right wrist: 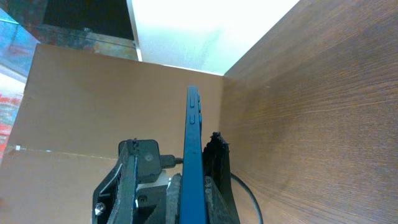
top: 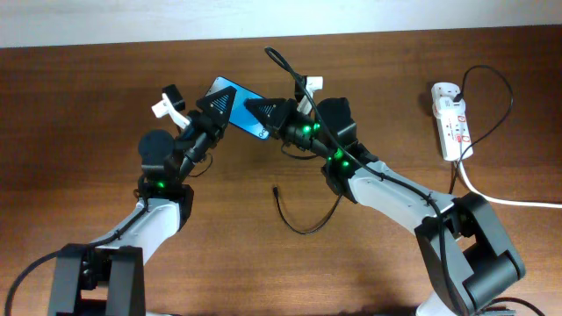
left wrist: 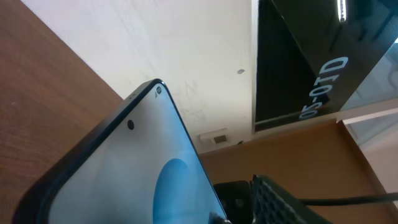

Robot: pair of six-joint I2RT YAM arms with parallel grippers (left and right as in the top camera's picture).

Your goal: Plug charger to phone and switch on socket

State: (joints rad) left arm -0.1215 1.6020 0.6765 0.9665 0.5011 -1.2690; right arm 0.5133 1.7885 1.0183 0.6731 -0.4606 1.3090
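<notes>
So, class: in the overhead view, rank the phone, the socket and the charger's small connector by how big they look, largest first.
1. The phone, though both grippers cover parts, and it is raised nearer the camera.
2. The socket, close behind; order unsure.
3. The charger's connector, clearly smallest.

The setting is a robotics lab or test room. Two arms are mounted at a bare wooden surface (top: 105, 88) against a plain white wall (left wrist: 186, 56). Brown cardboard panels (right wrist: 93, 106) stand nearby, and a socket (top: 450, 120) lies on the surface.
</notes>
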